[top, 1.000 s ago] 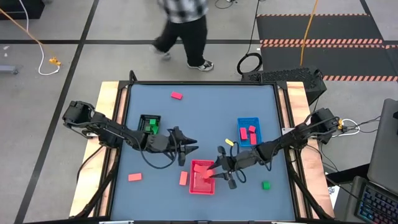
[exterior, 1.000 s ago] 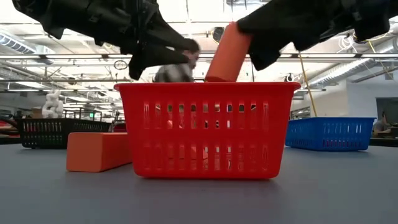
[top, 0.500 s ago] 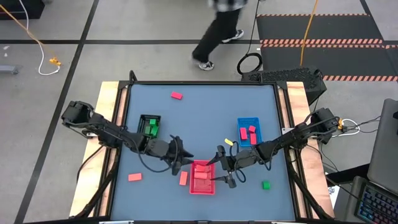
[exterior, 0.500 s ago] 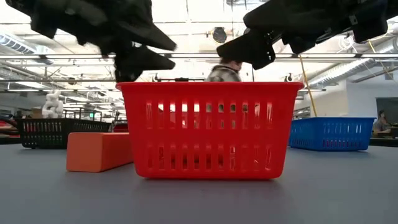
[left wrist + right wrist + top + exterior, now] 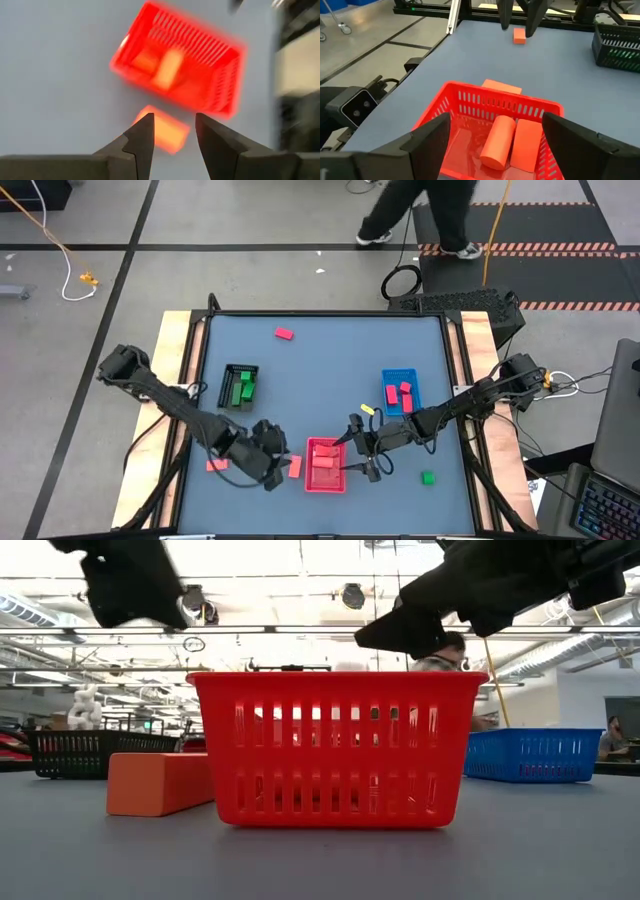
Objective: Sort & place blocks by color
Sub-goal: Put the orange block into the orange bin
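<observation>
Blocks lie scattered: lower left, left gripper (image 5: 172,132), jaws apart, hovers above a salmon block (image 5: 295,467) beside the red tray (image 5: 309,481). Right gripper (image 5: 496,142), jaws apart, hangs over that tray. Descending off-centre could knock the block against the tray.

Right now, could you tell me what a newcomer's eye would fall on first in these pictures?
The bright red tray at the table's near middle, with salmon-orange blocks inside, draws the eye first. The right gripper hangs open over its right edge, while the left gripper is open just above a loose orange block lying beside the tray's left wall. The black tray holding green blocks sits left, the blue tray right.
</observation>
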